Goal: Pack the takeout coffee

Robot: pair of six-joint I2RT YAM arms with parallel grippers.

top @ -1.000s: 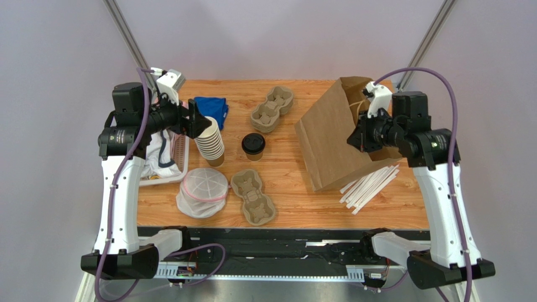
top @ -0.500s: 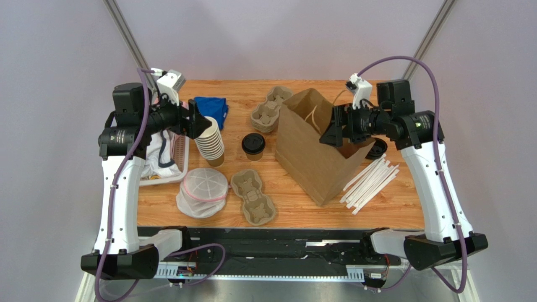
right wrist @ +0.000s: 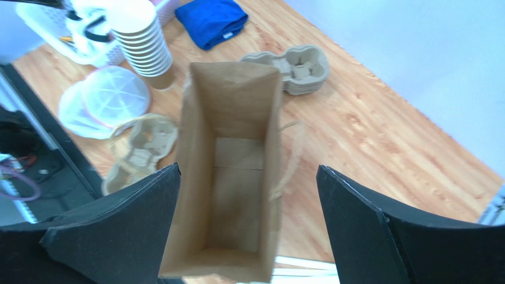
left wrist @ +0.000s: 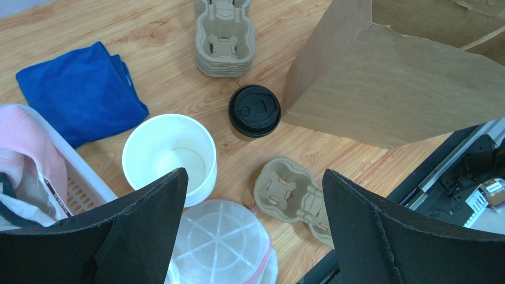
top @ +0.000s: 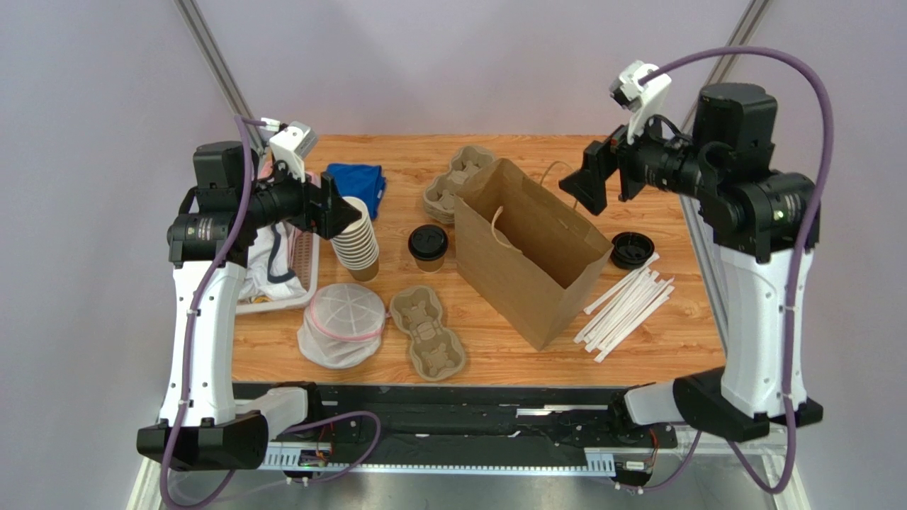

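Wood-grain tabletop (top: 681, 340): small tan paper cup with a black plastic lid (top: 428, 245) stands upright between the stack of white-lined paper cups (top: 355, 239) and the upright, open brown paper bag (top: 522, 266), just beside the bag's wall and outside it. Bag interior shows only its own paper floor; white plastic basket (top: 279, 306) at the left edge holds bunched pink and white fabric. Left claw (top: 339, 207) hangs spread wide over the cup stack, gripping nothing; right claw (top: 589, 175) is spread wide above the bag's far rim, gripping nothing.
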